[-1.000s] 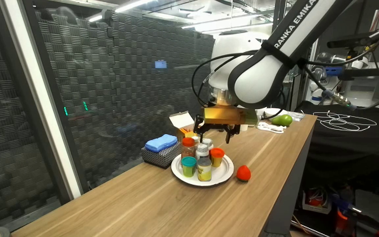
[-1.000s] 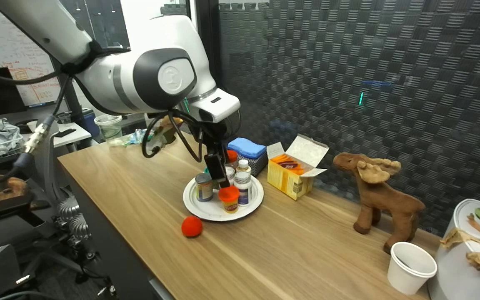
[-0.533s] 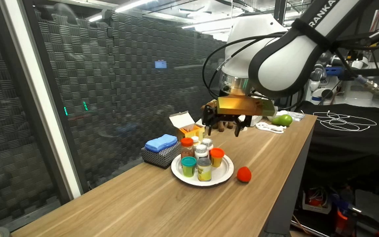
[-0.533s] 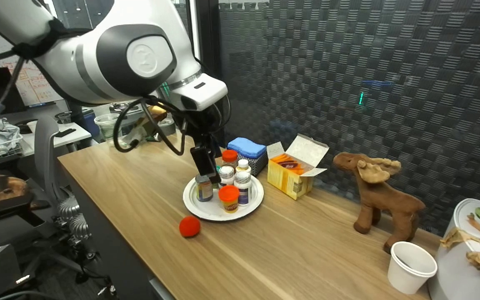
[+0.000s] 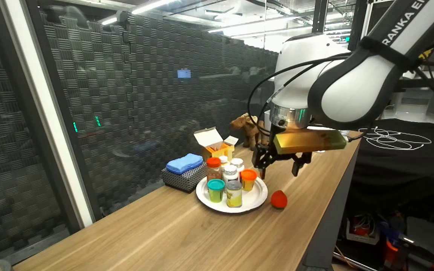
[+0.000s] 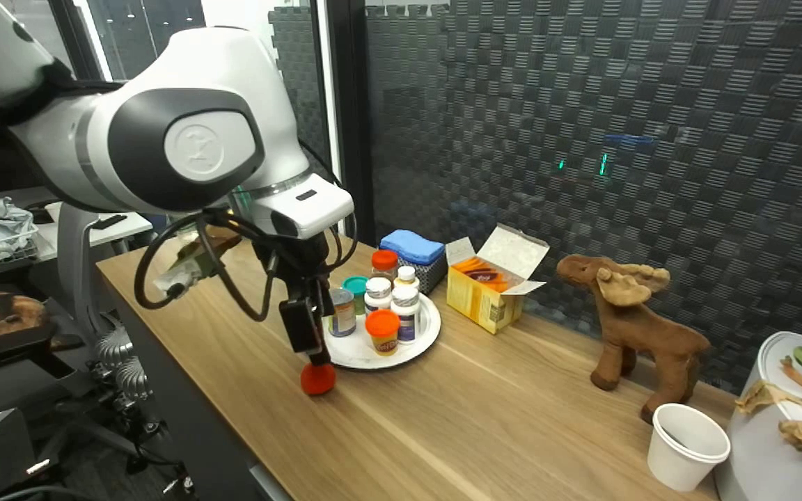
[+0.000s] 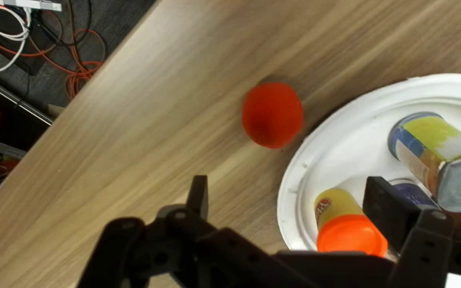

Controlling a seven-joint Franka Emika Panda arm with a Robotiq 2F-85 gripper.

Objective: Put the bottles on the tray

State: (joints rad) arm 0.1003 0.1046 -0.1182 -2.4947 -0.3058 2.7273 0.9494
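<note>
The tray (image 5: 255, 198) is a round white plate on the wooden table. Several bottles and jars stand upright on it: a teal-capped jar (image 5: 216, 193), a red-capped jar (image 5: 214, 171), an orange-capped tub (image 6: 384, 334), white-capped bottles (image 6: 406, 314) and a metal can (image 5: 234, 196). My gripper (image 5: 279, 174) stands open over the plate's edge, near a red ball (image 5: 279, 200) on the table. In the wrist view the fingers of the gripper (image 7: 286, 188) are wide apart; one finger is above the plate, the other over bare wood. Nothing is held.
Behind the plate are a blue cloth (image 5: 184, 163) on a black mesh box (image 5: 185, 181) and an open yellow box (image 6: 488, 303). A toy moose (image 6: 641, 334), white paper cups (image 6: 683, 452) and a tall white container (image 6: 763, 445) stand farther along. The table's edge (image 7: 106, 66) lies close to the ball.
From above the bottles, my gripper has risen, shifted away from them and come down near the red ball. It has stayed open. The bottles are seen more freely now.
</note>
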